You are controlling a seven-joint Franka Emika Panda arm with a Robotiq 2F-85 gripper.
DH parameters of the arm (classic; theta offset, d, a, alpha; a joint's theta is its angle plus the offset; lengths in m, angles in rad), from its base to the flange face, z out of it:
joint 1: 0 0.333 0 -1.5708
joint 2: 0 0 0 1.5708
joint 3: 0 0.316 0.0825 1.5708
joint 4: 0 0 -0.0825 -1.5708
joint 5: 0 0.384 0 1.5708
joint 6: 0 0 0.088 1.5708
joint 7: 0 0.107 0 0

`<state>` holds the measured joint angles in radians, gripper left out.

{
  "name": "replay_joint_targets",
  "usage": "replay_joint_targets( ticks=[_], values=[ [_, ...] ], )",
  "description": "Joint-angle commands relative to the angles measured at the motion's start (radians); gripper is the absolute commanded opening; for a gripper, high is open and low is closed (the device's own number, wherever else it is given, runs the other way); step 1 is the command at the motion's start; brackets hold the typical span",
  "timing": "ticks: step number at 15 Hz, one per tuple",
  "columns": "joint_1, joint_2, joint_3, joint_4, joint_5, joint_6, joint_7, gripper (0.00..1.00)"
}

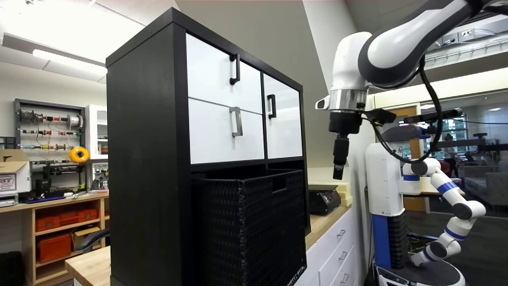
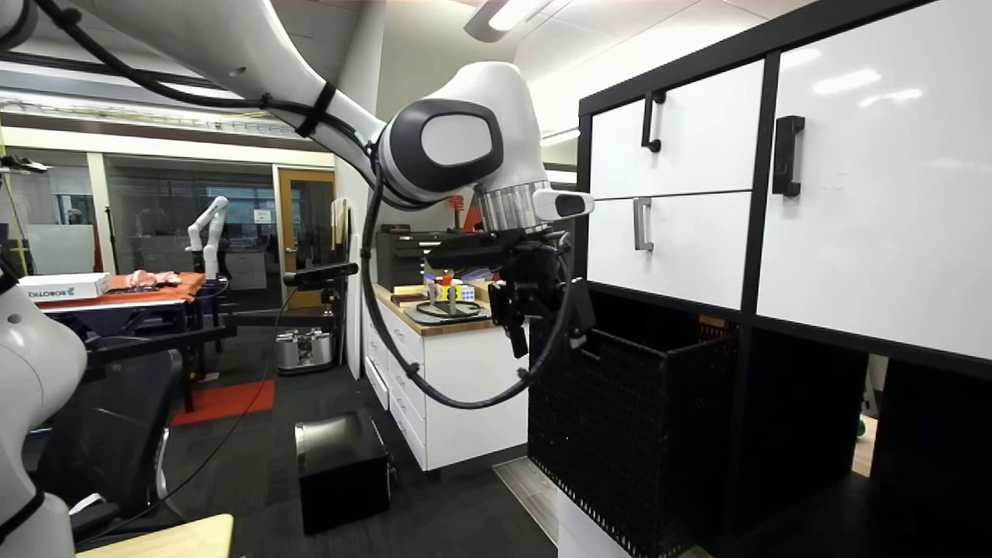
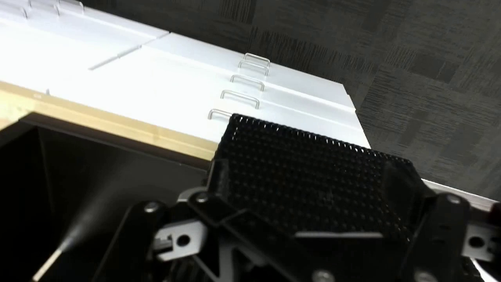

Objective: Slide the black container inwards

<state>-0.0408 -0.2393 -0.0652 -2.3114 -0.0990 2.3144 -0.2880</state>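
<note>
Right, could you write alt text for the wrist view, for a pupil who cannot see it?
An open gripper in the foreground, before a black woven basket. Beyond lie metal-handled white drawers and, at upper right, dark patterned carpet.

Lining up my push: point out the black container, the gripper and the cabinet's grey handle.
Black container [image 1: 270,226]: in an exterior view, on its woven front face.
Gripper [image 1: 338,171]: in an exterior view, midway between its fingertips.
Grey handle [image 2: 638,224]: in an exterior view, on its upright bar.
</note>
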Motion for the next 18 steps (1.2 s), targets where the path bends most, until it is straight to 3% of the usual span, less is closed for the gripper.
replay_joint_targets(
  ticks=[1,3,6,13,18],
  values=[
    [0.023,0.085,-0.033,0.083,0.015,0.088,-0.204,1.0],
    [0.025,0.116,-0.041,0.115,0.047,0.128,-0.319,1.0],
    [0.011,0.148,-0.032,0.159,0.079,0.078,-0.34,1.0],
    [0.004,0.156,-0.007,0.128,0.032,-0.049,-0.173,1.0],
    [0.007,0.225,0.017,0.093,0.031,0.025,0.032,1.0]
  ],
)
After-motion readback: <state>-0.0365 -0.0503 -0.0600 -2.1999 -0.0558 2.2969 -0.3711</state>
